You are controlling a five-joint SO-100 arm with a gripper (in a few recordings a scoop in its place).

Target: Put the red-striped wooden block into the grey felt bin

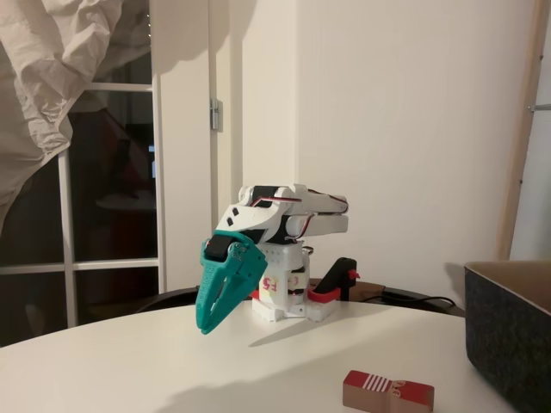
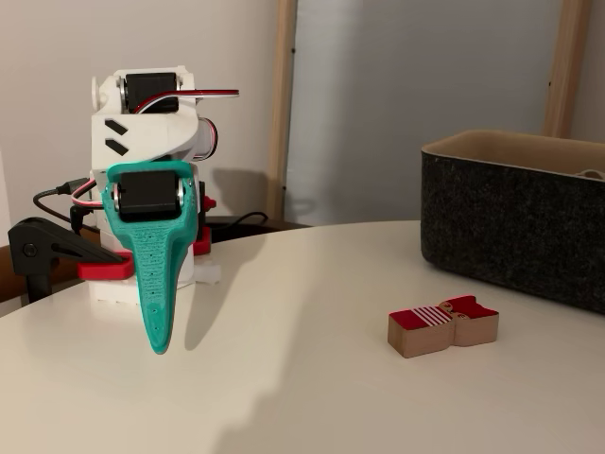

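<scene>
The red-striped wooden block (image 1: 387,392) (image 2: 442,325) lies flat on the white table, red face up with white stripes at one end and tan wood on its sides. It rests just in front of the grey felt bin (image 1: 513,331) (image 2: 520,214), whose inside is lighter tan. My teal gripper (image 1: 207,323) (image 2: 159,342) hangs folded down at the arm's base, tip pointing at the table, well away from the block. Its fingers lie together, shut, with nothing between them.
The white arm base (image 1: 284,297) (image 2: 142,132) is clamped at the table's far edge with red and black clamps (image 2: 57,255). Bare white tabletop (image 2: 284,378) stretches between the gripper and the block. A wall and a window stand behind.
</scene>
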